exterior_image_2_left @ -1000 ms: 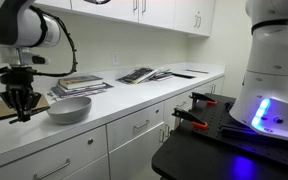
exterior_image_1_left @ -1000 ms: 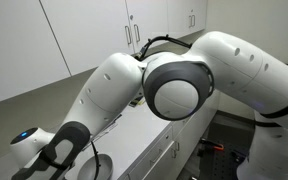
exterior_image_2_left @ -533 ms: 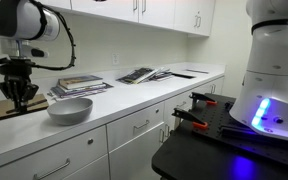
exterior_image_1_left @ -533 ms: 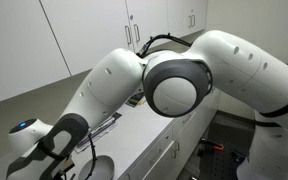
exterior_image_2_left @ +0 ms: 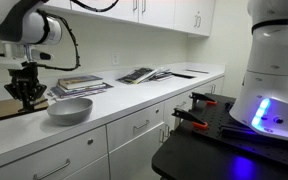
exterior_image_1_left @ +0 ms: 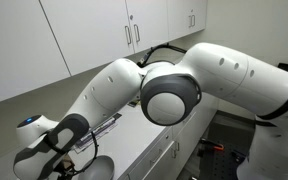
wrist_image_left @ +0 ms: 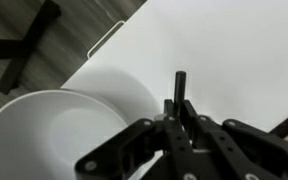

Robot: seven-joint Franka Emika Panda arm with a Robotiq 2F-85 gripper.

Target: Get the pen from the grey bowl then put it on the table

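gripper [exterior_image_2_left: 25, 99] risen beside grey bowl [exterior_image_2_left: 70, 110], clamped on pen [wrist_image_left: 180, 92], upright over table [wrist_image_left: 234, 50].

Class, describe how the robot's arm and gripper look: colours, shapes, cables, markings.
The arm is glossy white, built of rounded segments, with a dark grey round joint cap and a small blue light near the wrist. A black cable loops beside it. The gripper is black with angular linkages.
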